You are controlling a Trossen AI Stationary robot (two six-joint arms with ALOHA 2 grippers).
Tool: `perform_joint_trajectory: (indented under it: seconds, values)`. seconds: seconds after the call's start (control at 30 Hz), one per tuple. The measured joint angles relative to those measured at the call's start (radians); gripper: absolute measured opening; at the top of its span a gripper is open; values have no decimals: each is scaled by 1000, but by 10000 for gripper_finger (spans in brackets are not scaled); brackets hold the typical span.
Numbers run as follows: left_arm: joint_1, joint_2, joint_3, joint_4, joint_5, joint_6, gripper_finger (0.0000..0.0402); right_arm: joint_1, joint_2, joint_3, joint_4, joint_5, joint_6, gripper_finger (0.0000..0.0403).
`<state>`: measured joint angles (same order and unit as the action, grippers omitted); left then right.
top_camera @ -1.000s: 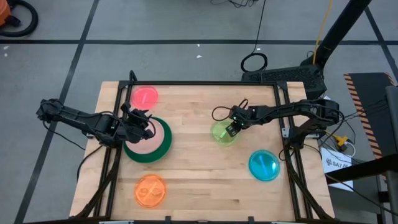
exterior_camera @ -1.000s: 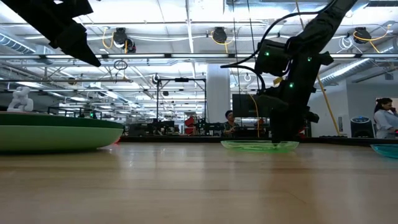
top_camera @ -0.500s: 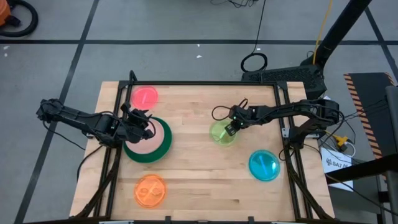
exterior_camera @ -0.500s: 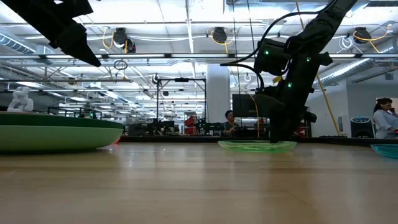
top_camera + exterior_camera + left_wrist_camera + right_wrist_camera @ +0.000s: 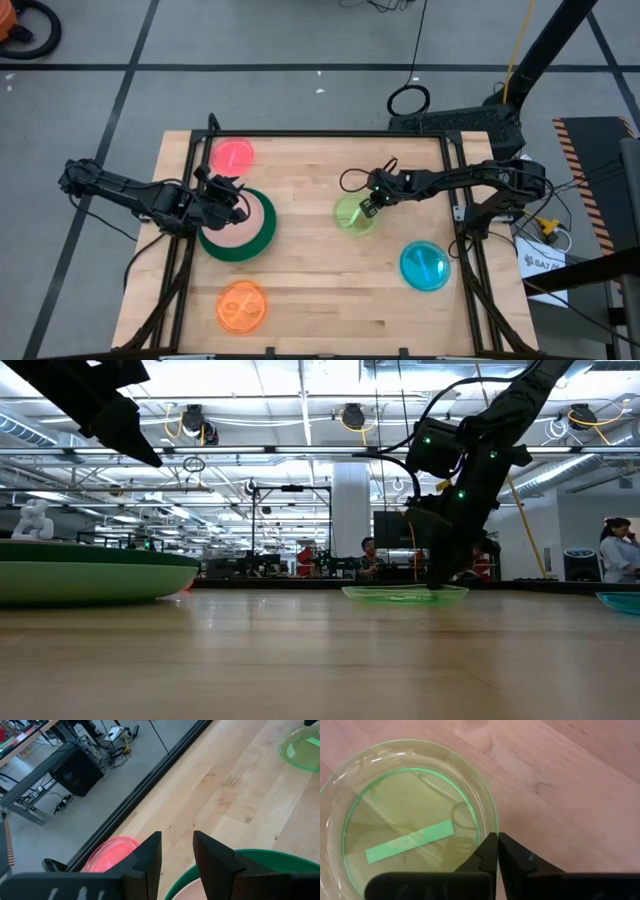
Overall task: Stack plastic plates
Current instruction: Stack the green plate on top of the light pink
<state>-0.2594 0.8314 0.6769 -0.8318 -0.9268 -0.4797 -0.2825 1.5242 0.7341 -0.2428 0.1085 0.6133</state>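
Right wrist view: right gripper (image 5: 497,845) pinched tight on the rim of the translucent lime plate (image 5: 395,815), plate body lying ahead of the fingers. High view puts that plate (image 5: 354,214) right-centre on the table (image 5: 310,270). Left gripper (image 5: 176,851) part-open, gripping nothing, above the dark green plate (image 5: 240,246).

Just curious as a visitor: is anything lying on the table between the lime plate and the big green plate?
No. In the high view, only bare wood lies between the lime plate and the green plate. The low view agrees.

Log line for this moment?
right gripper: shut on lime plate rim | left gripper: open, over green stack
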Motion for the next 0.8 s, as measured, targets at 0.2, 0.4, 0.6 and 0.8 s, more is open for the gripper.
perform_joint_trajectory:
  seconds: [0.2,0.4,0.6,0.8]
  values:
    - [0,0,0,0,0,0,120,0,0,0,0,25,-4,3]
    - [0,0,0,0,0,0,120,0,0,0,0,26,-8,2]
    - [0,0,0,13,0,6,120,0,0,0,48,26,-26,1]
    - [0,0,0,22,0,5,120,0,0,1,127,26,-80,1]
